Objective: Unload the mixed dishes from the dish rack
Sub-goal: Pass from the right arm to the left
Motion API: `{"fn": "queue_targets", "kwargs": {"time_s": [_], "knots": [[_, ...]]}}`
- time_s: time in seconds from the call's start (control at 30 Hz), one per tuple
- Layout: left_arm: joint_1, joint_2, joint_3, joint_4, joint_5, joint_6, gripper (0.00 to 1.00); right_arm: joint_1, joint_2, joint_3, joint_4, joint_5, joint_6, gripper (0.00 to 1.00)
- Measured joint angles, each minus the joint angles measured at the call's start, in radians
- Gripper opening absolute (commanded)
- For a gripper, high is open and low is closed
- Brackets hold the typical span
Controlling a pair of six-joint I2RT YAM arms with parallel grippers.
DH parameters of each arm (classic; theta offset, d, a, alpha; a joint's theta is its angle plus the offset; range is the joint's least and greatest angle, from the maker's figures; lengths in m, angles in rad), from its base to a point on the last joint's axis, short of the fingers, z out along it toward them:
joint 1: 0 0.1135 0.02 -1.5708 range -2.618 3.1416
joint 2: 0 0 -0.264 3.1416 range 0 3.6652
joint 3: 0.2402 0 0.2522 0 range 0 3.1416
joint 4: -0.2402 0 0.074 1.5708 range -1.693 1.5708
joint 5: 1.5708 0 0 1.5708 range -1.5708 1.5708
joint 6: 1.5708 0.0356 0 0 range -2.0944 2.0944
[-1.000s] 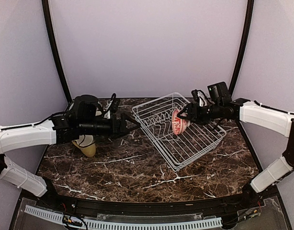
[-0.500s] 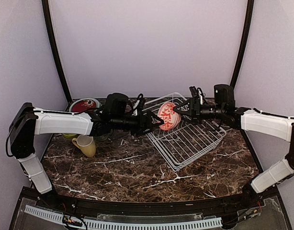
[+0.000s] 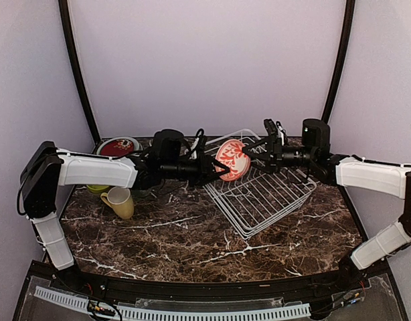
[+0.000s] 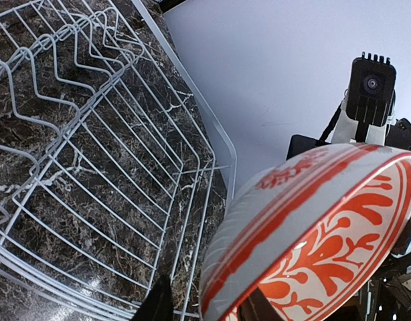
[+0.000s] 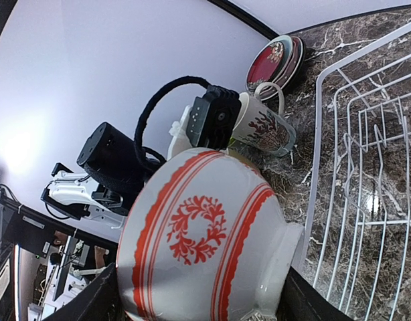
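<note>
Subject: hand-over of one dish above the far-left side of the dish rack.

The red-patterned bowl is hanging in the air, tipped on its side, between the two arms and clear of the worktop.

The right gripper is carrying it. In the right wrist view the bowl is filling the whole span of the jaws, its foot against one finger, so these jaws are clamped on the bowl.

The left gripper is reaching in from the opposite side. In its wrist view the jaws are straddling the bowl's rim. Whether they are pressing on it cannot be told, since a sliver of gap seems to be showing at one finger.

Deciding relation: the rim is lying toward the top external camera and the foot away from it, the bowl's axis running roughly across the line between the arms. Both arms are equally near. Judgement: the right jaws should not be letting go until the left grip is confirmed.

Count:
- One rack.
- One patterned bowl.
- Two mugs on the worktop at left: a yellow mug and a cream patterned mug.
- One stack of plates, red on top; the number in the stack cannot be told.
</note>
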Motion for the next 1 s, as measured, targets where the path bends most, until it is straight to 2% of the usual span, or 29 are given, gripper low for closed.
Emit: {"fn": "queue_targets", "kwargs": {"time_s": [0.1,0.17,0.3,0.33,0.57,0.67,0.83,0.93,1.0], "knots": [[0.000,0.000,0.002,-0.002,0.000,-0.001,0.07,0.007,0.000,0.000,0.007,-0.002,-0.003,0.37],[0.000,-0.002,0.002,-0.005,-0.008,-0.001,0.02,0.012,0.000,0.000,0.000,-0.002,-0.017,0.50],[0.008,-0.034,0.002,-0.034,-0.023,-0.011,0.01,0.022,-0.014,0.002,-0.018,-0.003,-0.074,0.90],[0.007,-0.049,0.001,-0.052,-0.027,-0.001,0.01,0.025,-0.024,0.006,-0.034,-0.002,-0.085,0.97],[0.059,-0.241,-0.075,-0.217,-0.064,0.089,0.01,0.026,-0.143,0.096,-0.287,0.127,-0.229,0.99],[0.143,-0.374,-0.090,-0.366,-0.099,0.164,0.01,0.026,-0.202,0.135,-0.392,0.201,-0.301,0.99],[0.320,-0.584,-0.017,-0.727,-0.271,0.348,0.01,0.023,-0.272,0.161,-0.543,0.328,-0.401,0.99],[0.463,-0.652,0.058,-0.906,-0.369,0.448,0.01,0.022,-0.295,0.161,-0.609,0.381,-0.434,0.99],[0.550,-0.668,0.074,-0.972,-0.386,0.492,0.01,0.022,-0.307,0.161,-0.641,0.411,-0.450,0.99]]}}
